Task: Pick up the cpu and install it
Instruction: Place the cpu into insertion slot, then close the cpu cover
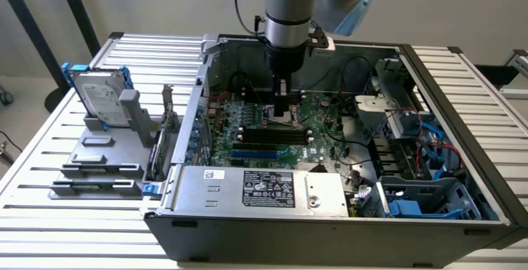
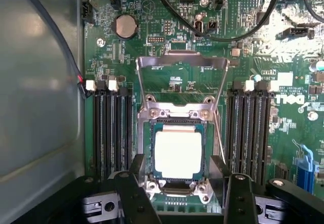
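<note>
- While the open computer case (image 1: pixel 330 236) lies on the slatted table (image 1: pixel 83 233), the arm hangs down inside it over the motherboard (image 2: pixel 253 47).
- Gripper (image 2: pixel 178 162): jaws spread wide and gripping nothing, with one finger on either side of the socket (image 2: pixel 146 138).
- Retention frame (image 2: pixel 182 62): flipped up, clear of the socket.
- cpu (image 2: pixel 178 154): lying flat in the socket, mid-board between the two banks of memory slots (image 2: pixel 114 128), apparently apart from both fingers.
- I'd judge it light, thin and stiff, slick on its metal top and fragile underneath. Opposite edges are the place to hold it.
</note>
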### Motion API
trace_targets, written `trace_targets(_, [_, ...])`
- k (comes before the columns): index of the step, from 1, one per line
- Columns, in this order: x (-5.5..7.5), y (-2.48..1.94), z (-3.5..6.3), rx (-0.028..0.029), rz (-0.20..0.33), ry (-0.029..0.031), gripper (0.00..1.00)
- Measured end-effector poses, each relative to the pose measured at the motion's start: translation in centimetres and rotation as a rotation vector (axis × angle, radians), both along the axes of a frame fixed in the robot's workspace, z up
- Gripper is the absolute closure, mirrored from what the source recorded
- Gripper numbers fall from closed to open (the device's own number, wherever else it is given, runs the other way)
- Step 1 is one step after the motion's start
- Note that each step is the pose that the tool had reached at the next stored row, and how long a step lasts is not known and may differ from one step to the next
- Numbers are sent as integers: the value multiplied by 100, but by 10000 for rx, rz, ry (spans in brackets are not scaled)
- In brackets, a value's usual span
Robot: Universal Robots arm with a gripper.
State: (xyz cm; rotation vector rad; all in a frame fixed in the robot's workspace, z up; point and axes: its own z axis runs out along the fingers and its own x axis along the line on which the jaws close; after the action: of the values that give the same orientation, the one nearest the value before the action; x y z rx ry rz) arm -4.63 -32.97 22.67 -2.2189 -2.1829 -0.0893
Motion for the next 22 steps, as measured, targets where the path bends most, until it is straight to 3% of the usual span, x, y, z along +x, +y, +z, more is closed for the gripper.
trace_targets(3, [-84,0,36,64,2,11,40])
trace_targets(4, [-116,0,45,85,3,19,46])
trace_targets(7, [-194,0,60,144,9,61,53])
trace_targets(13, [-323,0,72,239,14,256,82])
trace_targets(16, [-338,1,72,235,23,274,89])
trace_targets(22, [-339,1,73,235,22,275,89])
